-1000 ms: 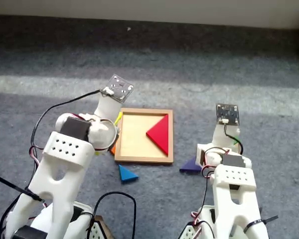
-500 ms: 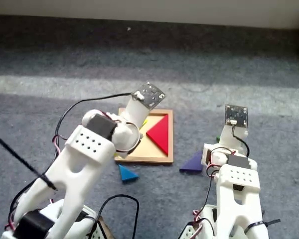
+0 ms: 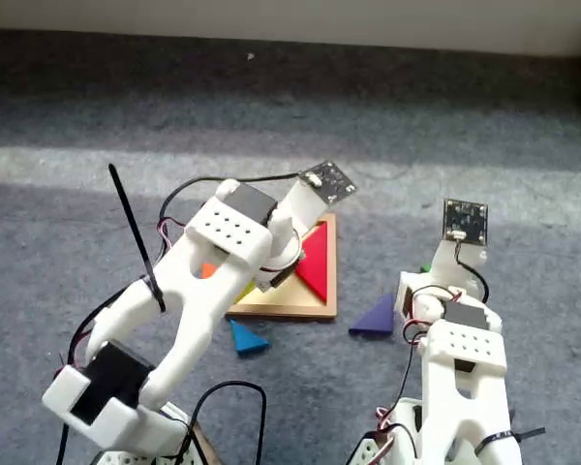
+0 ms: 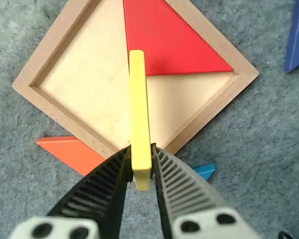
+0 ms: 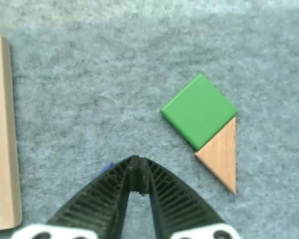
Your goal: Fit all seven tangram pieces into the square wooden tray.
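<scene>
The square wooden tray point(image 4: 42, 89) lies below my left gripper point(image 4: 139, 149), which is shut on a yellow piece point(image 4: 138, 109) held edge-on over the tray's middle. A red triangle point(image 4: 167, 37) lies flat along one side of the tray point(image 3: 281, 308). Outside the tray are an orange piece point(image 4: 72, 149), a light blue triangle point(image 3: 247, 337) and a purple triangle point(image 3: 376, 317). My right gripper point(image 5: 135, 162) is shut on nothing, low over the carpet. A green square point(image 5: 199, 110) and a wood-coloured triangle point(image 5: 222, 157) lie touching just beyond it.
Everything rests on grey carpet. The left arm point(image 3: 223, 262) covers the tray's left half in the high view. The tray's rim point(image 5: 2, 134) lies off to one side of the right gripper, with open carpet between.
The left arm has swung right from beside the tray's left edge to over the tray, carrying the yellow piece. The right arm has shifted slightly to the right.
</scene>
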